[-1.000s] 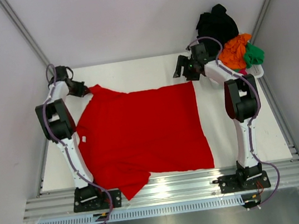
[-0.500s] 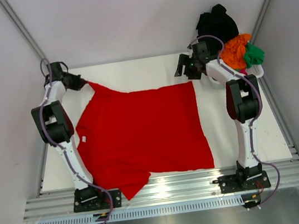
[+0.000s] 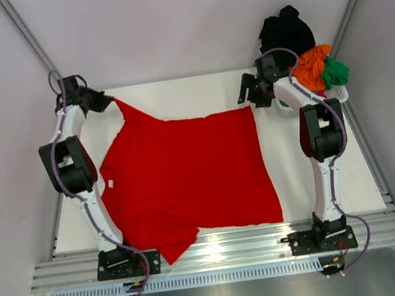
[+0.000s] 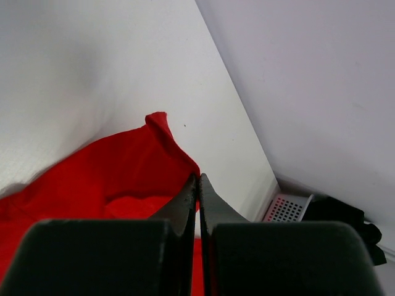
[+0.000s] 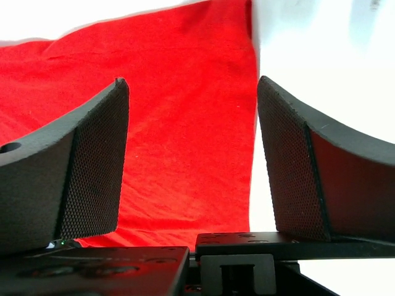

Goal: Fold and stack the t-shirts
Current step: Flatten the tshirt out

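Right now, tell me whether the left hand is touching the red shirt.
Touching. The left wrist view shows the left hand shut on a fold of the red shirt. The top view shows the cloth pulled to a point there.

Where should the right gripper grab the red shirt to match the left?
The red shirt's far right corner, lying flat. Come down from above, jaws astride the straight right edge, which shows between the open right gripper's fingers. The left gripper pinches the far left peak.
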### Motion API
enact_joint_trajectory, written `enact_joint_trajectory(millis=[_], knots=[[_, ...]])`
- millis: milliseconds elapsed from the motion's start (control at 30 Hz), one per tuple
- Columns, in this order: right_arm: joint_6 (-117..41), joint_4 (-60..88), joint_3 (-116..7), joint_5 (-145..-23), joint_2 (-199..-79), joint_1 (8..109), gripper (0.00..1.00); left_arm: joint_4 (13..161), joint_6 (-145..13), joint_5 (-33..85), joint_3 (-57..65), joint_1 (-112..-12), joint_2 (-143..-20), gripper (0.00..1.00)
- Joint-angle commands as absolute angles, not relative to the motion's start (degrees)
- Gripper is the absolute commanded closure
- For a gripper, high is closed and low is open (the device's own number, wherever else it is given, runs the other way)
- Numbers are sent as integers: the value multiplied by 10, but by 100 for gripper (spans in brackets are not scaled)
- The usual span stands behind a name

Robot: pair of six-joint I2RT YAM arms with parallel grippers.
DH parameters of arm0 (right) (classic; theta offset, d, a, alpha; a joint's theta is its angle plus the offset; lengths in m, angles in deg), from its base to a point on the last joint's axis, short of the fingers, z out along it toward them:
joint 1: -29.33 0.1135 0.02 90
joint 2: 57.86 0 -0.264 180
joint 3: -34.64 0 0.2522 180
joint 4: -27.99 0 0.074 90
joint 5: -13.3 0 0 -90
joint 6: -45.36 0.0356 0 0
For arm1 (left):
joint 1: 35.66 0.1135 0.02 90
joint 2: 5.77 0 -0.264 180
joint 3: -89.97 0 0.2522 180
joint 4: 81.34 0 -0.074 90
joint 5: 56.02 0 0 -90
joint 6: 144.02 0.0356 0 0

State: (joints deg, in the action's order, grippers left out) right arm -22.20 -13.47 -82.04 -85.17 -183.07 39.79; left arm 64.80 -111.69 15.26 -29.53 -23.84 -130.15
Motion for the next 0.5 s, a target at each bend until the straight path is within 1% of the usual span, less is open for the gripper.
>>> enact_joint_trajectory(millis=[0, 100, 267, 333, 467], knots=[[-225, -171, -857, -831, -1842, 393, 23, 667, -1127, 141, -289, -247, -1271, 99], [-247, -171, -861, -830, -1850, 394, 23, 666, -1129, 138, -291, -248, -1274, 99], [-281, -173, -869, -821, -1871, 393, 27, 664, -1125, 136, -289, -248, -1276, 100], [-288, -171, -879, -831, -1889, 395, 30, 666, -1124, 136, -287, -248, -1276, 99], [-300, -169, -904, -826, -1914, 398, 31, 665, -1124, 136, -286, -248, -1276, 99]])
